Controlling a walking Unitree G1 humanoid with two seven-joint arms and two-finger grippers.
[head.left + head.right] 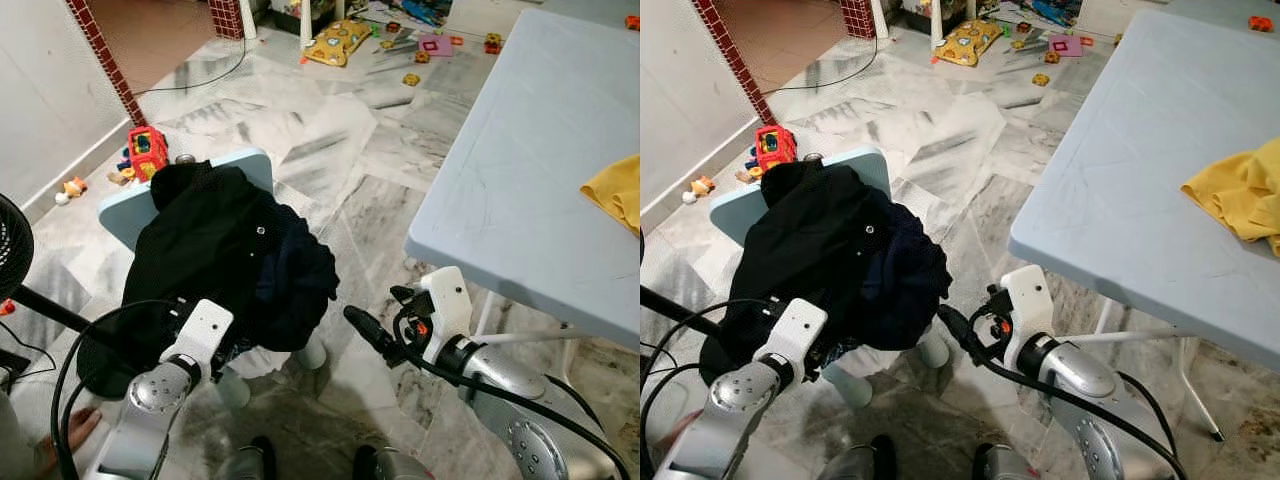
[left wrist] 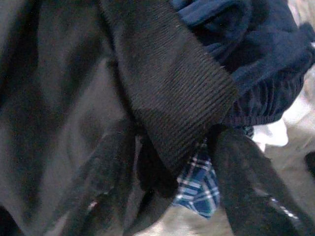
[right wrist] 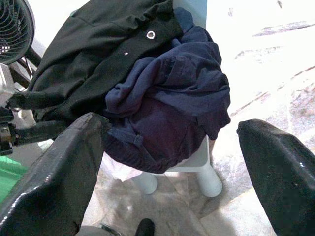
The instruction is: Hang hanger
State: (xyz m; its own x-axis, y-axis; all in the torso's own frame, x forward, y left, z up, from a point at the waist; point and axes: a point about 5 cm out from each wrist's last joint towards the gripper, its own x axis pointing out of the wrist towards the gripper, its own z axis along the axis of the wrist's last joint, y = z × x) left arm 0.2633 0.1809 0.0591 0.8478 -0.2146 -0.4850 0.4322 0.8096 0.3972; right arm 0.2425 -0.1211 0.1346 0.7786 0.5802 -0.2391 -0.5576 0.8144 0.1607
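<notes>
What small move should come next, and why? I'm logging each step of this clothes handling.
Probably close the left end effector on the black ribbed cuff. Its open fingers already straddle that cuff in the black garment heaped on the small blue stool. The right end effector hangs open beside the navy garment, clear of it.

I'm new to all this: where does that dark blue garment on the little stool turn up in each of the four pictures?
Left eye: navy garment, center, beside the black jacket.
Right eye: center-left.
Left wrist: upper right.
Right wrist: center.
Landmark in all but the left wrist view: the black jacket's silver snap.
</notes>
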